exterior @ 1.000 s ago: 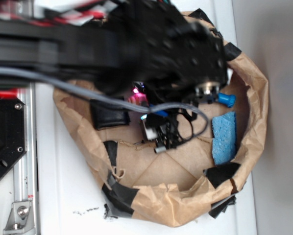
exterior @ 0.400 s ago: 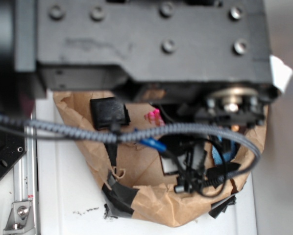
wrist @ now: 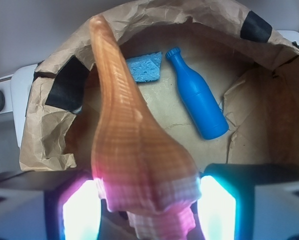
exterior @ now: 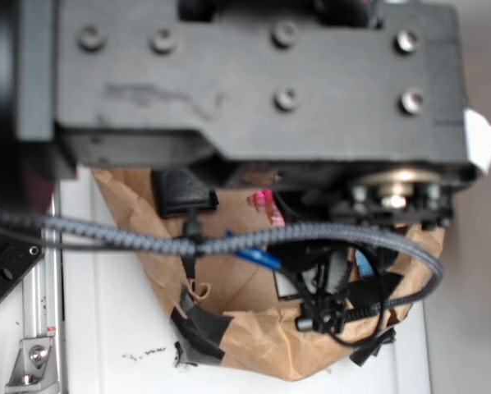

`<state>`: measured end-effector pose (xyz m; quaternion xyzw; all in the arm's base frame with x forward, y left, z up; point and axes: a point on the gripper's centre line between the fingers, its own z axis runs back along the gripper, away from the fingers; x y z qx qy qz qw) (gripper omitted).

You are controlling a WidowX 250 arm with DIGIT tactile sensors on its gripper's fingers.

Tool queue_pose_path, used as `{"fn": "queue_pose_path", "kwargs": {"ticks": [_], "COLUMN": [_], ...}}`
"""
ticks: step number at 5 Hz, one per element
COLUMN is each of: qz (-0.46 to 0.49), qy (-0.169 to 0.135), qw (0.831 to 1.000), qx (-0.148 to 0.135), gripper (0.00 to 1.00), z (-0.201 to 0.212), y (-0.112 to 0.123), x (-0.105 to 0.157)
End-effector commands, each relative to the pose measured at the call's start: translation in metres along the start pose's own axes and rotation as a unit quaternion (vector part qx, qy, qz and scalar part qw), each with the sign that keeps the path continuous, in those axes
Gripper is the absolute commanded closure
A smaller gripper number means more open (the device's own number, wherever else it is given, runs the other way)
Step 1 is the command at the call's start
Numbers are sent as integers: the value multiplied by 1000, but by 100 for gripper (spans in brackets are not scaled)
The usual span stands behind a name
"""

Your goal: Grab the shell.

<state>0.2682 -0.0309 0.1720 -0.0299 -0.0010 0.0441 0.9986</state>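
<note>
1. My pincer (wrist: 147,200) is clamped on the shell (wrist: 134,150): in the wrist view my two lit pads (wrist: 82,212) sit against the fat, ribbed body on either side, with no gap showing.

2. The shell is up in my grip, raised above the floor of the brown paper bin (wrist: 64,130). Its long pointed tail reaches away from me, over the bin's far rim, while the knobby spiral end sits back between my pads.

3. I judge it stiff and light, a hard thin-walled thing that will not give under pressure. It looks glossy, so it is likely slippery, and the body tapers, so a squeeze could push it out of my grip towards the narrow end.

4. The widest part of the body, where I have it, seems the right place to hold. The tail looks slender and the likeliest part to snap, so I would not grip there or knock it on the bin wall.

5. Inside the bin, beyond the shell, a blue bottle (wrist: 197,95) lies on its side, and a blue sponge (wrist: 145,67) rests near the far wall beside the tail.

6. From the exterior view my arm (exterior: 245,82) hides most of the shell.
</note>
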Motion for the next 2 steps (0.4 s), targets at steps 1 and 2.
{"fn": "queue_pose_path", "kwargs": {"ticks": [1, 2], "qz": [-5, 8], "qy": [-28, -24], "qw": [999, 1000], "qx": [-15, -4], "gripper": [100, 100], "z": [14, 13], "y": [-2, -2], "x": [-5, -11]}}
